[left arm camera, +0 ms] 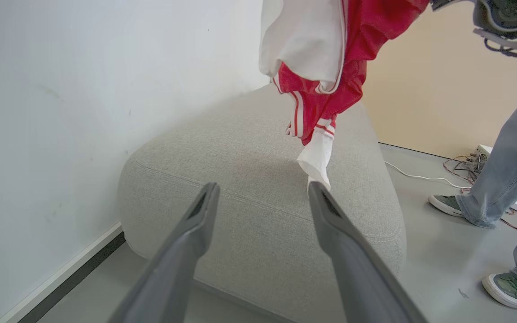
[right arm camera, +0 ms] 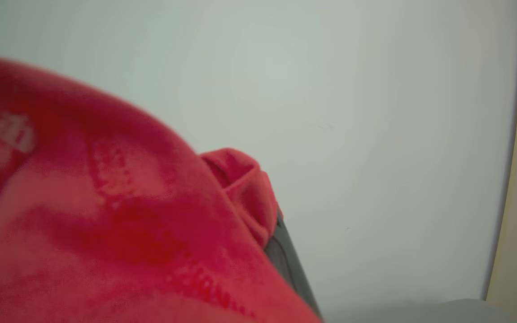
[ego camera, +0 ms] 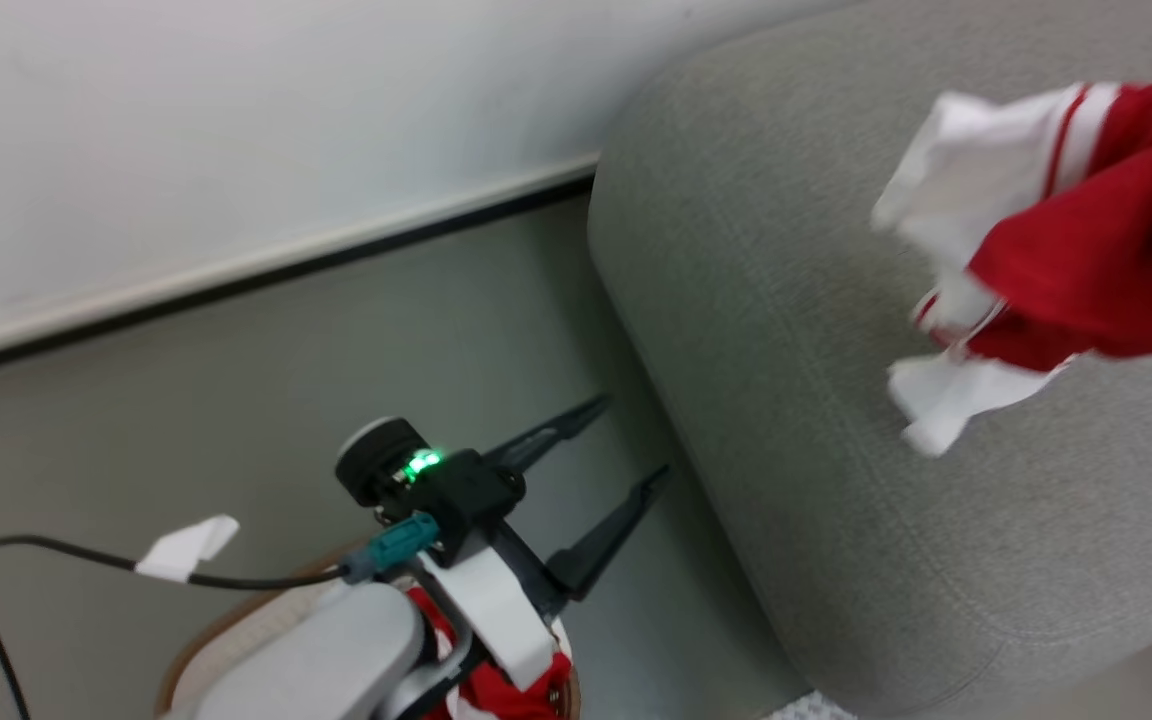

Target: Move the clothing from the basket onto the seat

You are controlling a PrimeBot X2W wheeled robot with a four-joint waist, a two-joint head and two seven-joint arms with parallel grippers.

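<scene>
Red garment cloth lies bunched right against the lens in the right wrist view, draped over the right gripper so that just the edge of one dark finger peeks out under a fold. The jaws are buried. Since the garment hangs free from that arm, I judge them clamped on it.

Seen from the head, the garment hangs over the seat, well in from its rounded edge. It is carried high, probably so that the trailing white ends clear the cushion. From the left wrist its lowest white tail dangles close above the seat; I cannot tell whether it touches. This looks like the spot for a release: lowering first would let the cloth settle rather than slide off.

Lower left in the head view, the left gripper is spread wide and empty, fingers aimed at the seat's side. It hovers over the floor between the basket and the seat, likely parked clear of the carrying arm and handy for the next pick. More red clothing shows in the basket beneath that arm, so the job is partway done.

Beyond the seat's far side, a person's legs stand on the floor, apart from it.
</scene>
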